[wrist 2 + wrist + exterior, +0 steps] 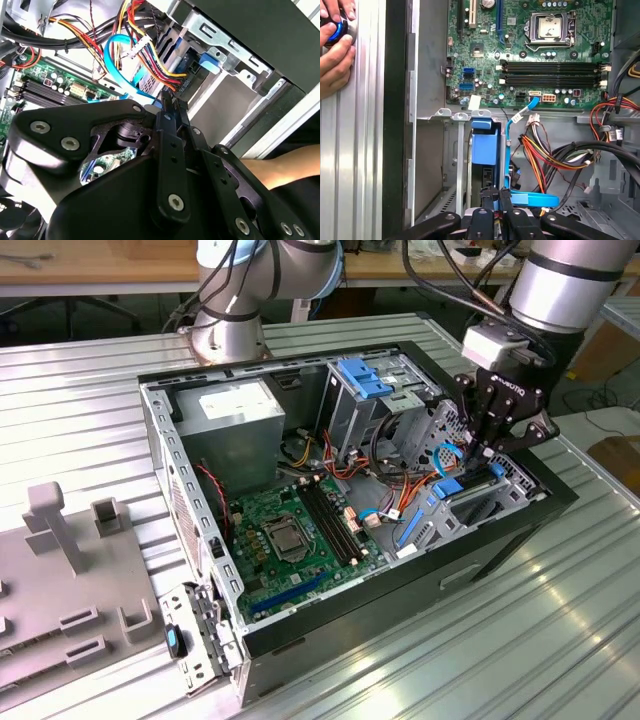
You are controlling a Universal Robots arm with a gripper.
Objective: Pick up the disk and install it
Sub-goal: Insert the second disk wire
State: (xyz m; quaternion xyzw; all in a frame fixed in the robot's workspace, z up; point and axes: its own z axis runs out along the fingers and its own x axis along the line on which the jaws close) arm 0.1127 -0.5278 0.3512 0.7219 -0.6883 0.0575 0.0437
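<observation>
A: Seen the disk [484, 147] anywhere?

B: Yes, standing on its side in the drive bay, by the computer case [300, 632] edge on the exterior view's right.

A: And the gripper [487, 455]?

B: Right over it, jaws pinched together. Cannot tell if squeezing the disk.

Cable bundle [555, 150] crowds tool [497, 200] inside case [500, 530]; motherboard [290, 530] side open.

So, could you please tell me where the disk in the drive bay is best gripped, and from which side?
Grip the disk by its exposed edge, across its thin sides, coming straight down through the case's open side. It appears to stand on edge in the bay, so its broad faces are walled in, and cables crowd one side.
</observation>
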